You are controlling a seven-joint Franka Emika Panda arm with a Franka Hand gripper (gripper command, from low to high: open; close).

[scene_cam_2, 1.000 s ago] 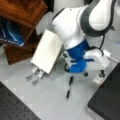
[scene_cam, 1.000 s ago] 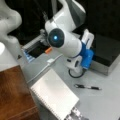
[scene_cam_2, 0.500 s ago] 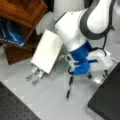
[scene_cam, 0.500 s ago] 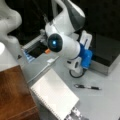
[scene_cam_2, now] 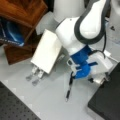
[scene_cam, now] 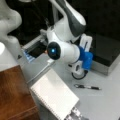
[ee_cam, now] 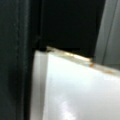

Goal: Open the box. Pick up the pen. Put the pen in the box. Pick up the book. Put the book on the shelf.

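While your gripper [scene_cam_2: 35, 76] was open, the white spiral-bound notebook [scene_cam_2: 47, 51] and the thin black pen [scene_cam: 87, 87] lay on the grey table [scene_cam: 105, 105].

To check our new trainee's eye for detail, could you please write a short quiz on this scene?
1. True or false: the pen lies inside the box.
2. The tool is nearest to: A the pen, B the book, C the box.
3. Fill in: the shelf fills a front view's bottom ____ corner.
Key: 1 false; 2 C; 3 left.
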